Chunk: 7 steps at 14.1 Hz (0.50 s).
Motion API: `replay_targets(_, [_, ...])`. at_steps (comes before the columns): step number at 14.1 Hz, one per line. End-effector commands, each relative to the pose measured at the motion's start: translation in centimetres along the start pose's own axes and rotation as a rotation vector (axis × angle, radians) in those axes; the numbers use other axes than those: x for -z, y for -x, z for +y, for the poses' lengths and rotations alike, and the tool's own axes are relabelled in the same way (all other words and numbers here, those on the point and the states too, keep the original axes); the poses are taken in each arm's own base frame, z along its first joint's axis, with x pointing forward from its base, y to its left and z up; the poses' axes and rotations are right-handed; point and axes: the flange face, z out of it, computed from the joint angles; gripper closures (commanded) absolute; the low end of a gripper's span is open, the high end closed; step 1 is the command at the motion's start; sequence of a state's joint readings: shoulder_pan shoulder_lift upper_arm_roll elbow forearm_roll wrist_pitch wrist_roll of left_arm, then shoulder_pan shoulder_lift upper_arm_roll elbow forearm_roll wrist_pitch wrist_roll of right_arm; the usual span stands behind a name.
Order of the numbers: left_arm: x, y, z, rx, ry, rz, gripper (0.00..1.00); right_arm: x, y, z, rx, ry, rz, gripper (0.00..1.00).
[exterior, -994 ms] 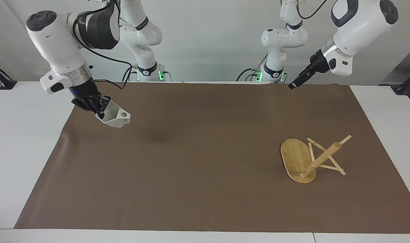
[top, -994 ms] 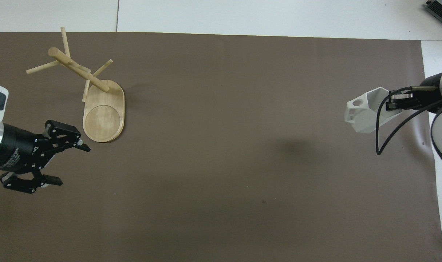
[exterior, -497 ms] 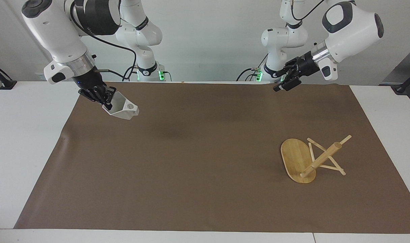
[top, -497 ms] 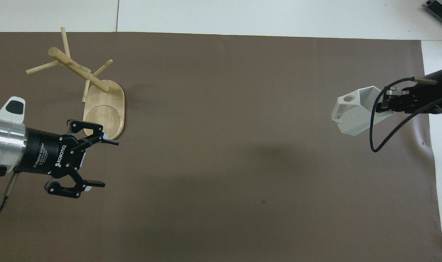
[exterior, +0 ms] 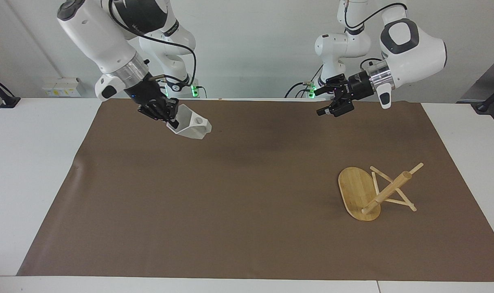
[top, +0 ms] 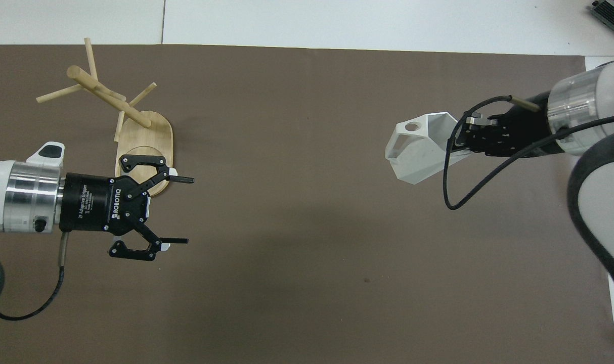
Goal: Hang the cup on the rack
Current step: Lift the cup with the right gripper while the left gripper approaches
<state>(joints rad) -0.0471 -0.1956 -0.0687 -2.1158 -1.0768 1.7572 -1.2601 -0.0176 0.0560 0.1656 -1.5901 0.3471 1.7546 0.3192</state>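
- Brown paper (exterior: 239,195) covers most of the white table (exterior: 27,162), with both arms raised over the edge of it nearest the robots
- Over the last second the right arm (exterior: 100,36) has swung inward from its own end toward the middle, carrying the cup along; the left arm (exterior: 409,53) has turned and come in as well, so its pincer now points sideways toward the cup
- To my eye that means the carrying leg is under way, perhaps toward a hand-over, though nothing is hung yet
- Rack (exterior: 373,191) has not moved: it stands upright toward the left arm's end, oval base flat on the paper, post and pegs rising from it, so it looks ready for use
- Right gripper (exterior: 167,118) is clamped on the cup's rim, its wrist angled down over the paper
- Left gripper (top: 178,210) hangs over the paper beside the rack's base, fingers spread wide and holding nothing
- Cup (exterior: 190,126), white and faceted, is up in the air, tilted with its pierced handle leading, well apart from the rack
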Motion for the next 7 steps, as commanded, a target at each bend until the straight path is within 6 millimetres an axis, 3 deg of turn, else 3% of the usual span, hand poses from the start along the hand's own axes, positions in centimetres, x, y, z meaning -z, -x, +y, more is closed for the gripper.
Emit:
replay_targets(1, [-2.5, -0.6, 1.1, 0.089, -0.001, -0.080, 0.00, -0.6, 0.9, -2.4, 0.031, -0.035, -0.006, 1.00])
replay_targets(7, [-6.1, -1.9, 3.4, 0.158, -0.001, -0.162, 0.00, -1.2, 2.4, -6.5, 0.037, -0.195, -0.027, 1.00])
